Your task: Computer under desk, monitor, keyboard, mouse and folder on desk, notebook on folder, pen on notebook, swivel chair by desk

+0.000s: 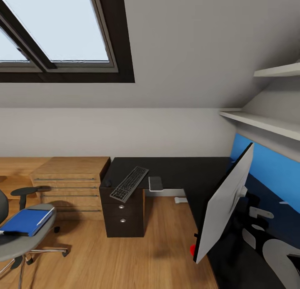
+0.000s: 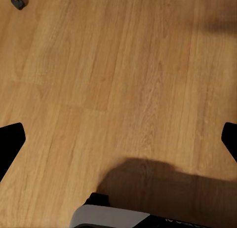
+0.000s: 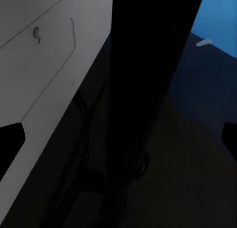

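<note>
The wide, thin black flat-screen monitor stood on the right wing of the large black L-shaped desk, showing its pale grey back and leaning visibly. Its lower corner with the small red dot sat at the desk's front edge. The right gripper was close behind the screen with its 2 fingers apart and clamped on nothing. Whether it touched the panel could not be told.

The step in hand was judged to be settling the monitor on the desk. To do this well:

1. Bring the foot flat onto the glossy top, well in from the edge.
2. Push low on the panel, since a high push could tip it.
3. Confirm the screen stands upright before withdrawing.

Further along the desk lay the slim dark grey keyboard, overhanging the edge, with the small black mouse just beside it and a thin grey notebook near. The flat blue folder lay on the grey swivel chair, well apart from the desk. The left gripper hung over the wooden floor with its fingers apart and empty.
</note>
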Tool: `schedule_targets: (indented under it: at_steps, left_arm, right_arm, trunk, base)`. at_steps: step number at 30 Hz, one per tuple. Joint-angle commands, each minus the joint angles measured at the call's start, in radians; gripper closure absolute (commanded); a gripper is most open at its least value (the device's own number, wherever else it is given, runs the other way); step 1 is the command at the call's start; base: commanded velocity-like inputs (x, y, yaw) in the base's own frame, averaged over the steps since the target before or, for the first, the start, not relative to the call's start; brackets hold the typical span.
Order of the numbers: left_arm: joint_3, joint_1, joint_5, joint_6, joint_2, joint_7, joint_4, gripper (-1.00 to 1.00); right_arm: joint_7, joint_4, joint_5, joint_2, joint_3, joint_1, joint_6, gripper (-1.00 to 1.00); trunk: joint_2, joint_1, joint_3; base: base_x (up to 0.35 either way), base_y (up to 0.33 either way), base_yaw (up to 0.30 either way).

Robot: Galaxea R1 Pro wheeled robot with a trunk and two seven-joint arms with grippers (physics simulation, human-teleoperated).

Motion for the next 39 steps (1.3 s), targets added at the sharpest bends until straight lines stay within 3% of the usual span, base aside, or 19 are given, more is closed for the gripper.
schedule_targets:
  at_steps: [1, 39]
  left_arm:
    - [-0.009, -0.001, 0.009, -0.005, 0.001, 0.006, 0.001, -1.0]
    - [-0.01, -0.001, 0.007, -0.005, 0.0, 0.006, 0.001, -1.0]
  right_arm:
    - [0.002, 0.001, -0.002, 0.0, -0.007, 0.0, -0.005, -1.0]
    - [0.004, 0.0, -0.001, 0.001, -0.005, 0.0, -0.016, -1.0]
  trunk:
    - [-0.001, 0.0, 0.0]
    - [-0.001, 0.0, 0.0]
  base:
    - [0.0, -0.015, 0.0]
    - [0.014, -0.025, 0.0]
